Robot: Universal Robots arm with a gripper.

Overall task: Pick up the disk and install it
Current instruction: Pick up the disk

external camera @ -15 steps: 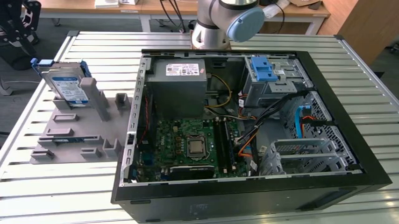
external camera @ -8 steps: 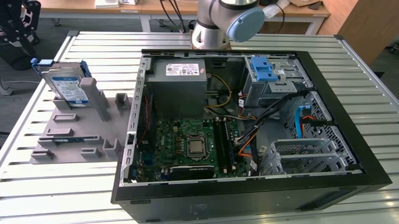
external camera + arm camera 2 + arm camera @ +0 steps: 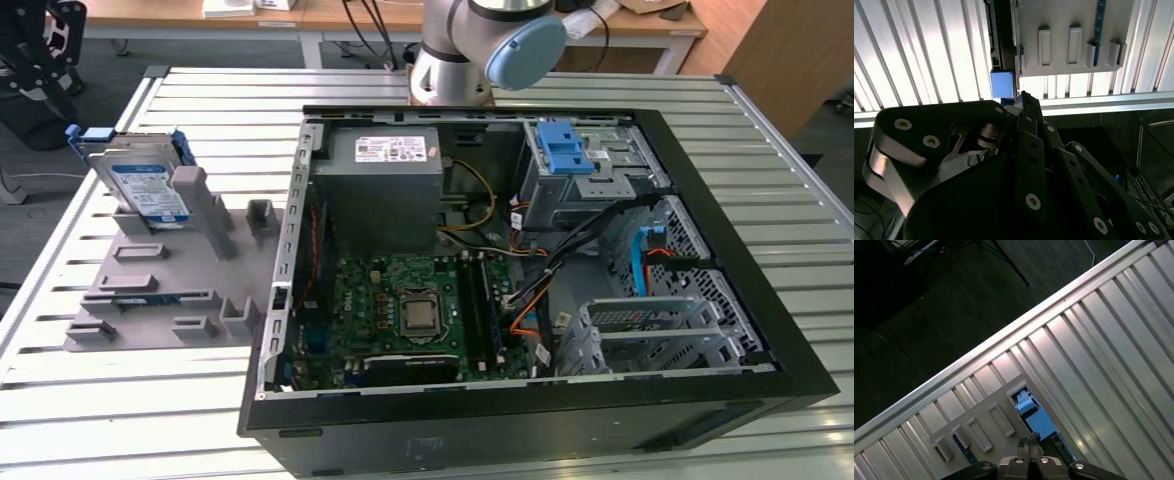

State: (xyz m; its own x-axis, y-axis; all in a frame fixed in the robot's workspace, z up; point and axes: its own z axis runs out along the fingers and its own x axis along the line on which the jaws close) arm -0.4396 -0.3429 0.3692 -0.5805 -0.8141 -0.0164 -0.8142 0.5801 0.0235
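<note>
My gripper (image 3: 1029,442) is pressed together and holds nothing. Its tips hang by the edge of the bench (image 3: 134,420), near the disk (image 3: 142,183). The disk stands upright in a grey holder (image 3: 160,300) on the exterior view's left, just beside the open computer case (image 3: 534,250). The bench is ribbed silver metal, glaring bright in the second wrist view. Past its edge lies dark carpet (image 3: 929,300). Wooden tables (image 3: 160,12) stand beyond the far side, behind my arm's base (image 3: 461,60).
</note>
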